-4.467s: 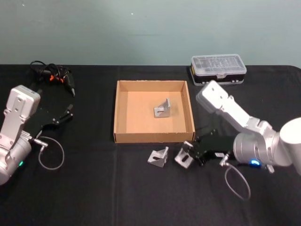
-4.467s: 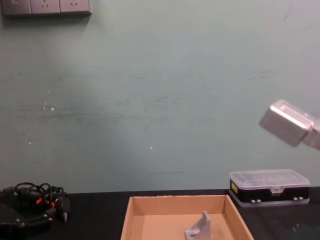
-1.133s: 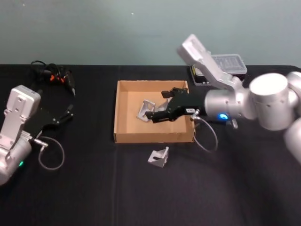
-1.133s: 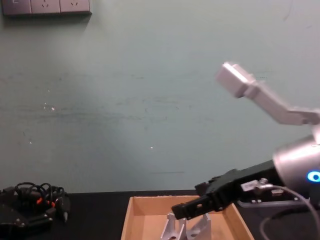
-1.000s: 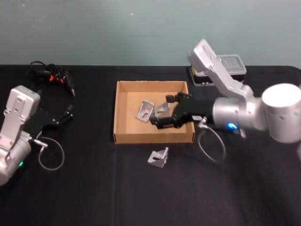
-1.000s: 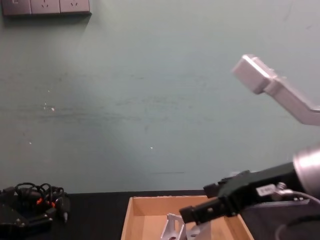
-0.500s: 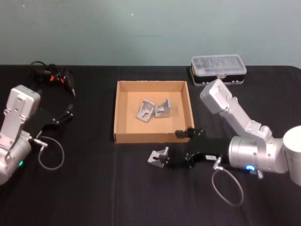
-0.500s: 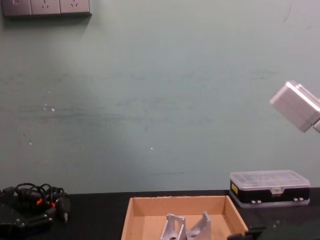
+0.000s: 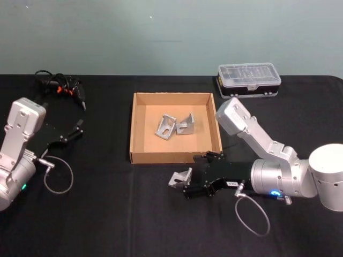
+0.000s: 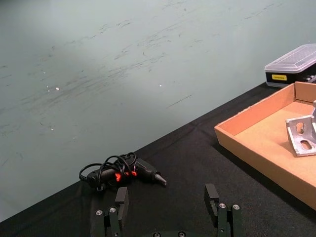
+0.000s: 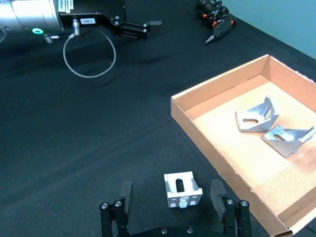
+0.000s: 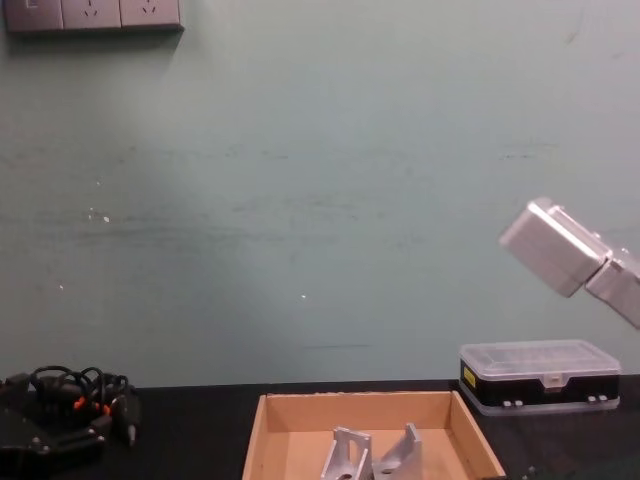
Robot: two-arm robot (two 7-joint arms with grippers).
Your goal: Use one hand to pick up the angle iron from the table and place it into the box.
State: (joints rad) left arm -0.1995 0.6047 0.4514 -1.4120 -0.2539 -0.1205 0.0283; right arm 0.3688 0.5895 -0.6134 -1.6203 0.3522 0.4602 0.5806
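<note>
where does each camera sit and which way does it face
Head: up high, facing forward and down on table, box, left arm, right arm.
Chest: lower, facing level across the box at the wall; right arm's elbow at right.
Left wrist: behind left hand, facing drill, box corner.
Right wrist: behind right hand, facing down at angle iron between open fingers.
Shared: head and chest both see case.

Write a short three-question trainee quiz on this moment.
1. True or false: the box is empty.
2. The loose angle iron on the table lies: A) between the right hand's open fingers; B) inside the box; C) at the table's far edge.
3. Fill in: the left hand, parked left of the box, has its fingers ___.
Key: 1 false, two angle irons lie inside; 2 A; 3 open.
</note>
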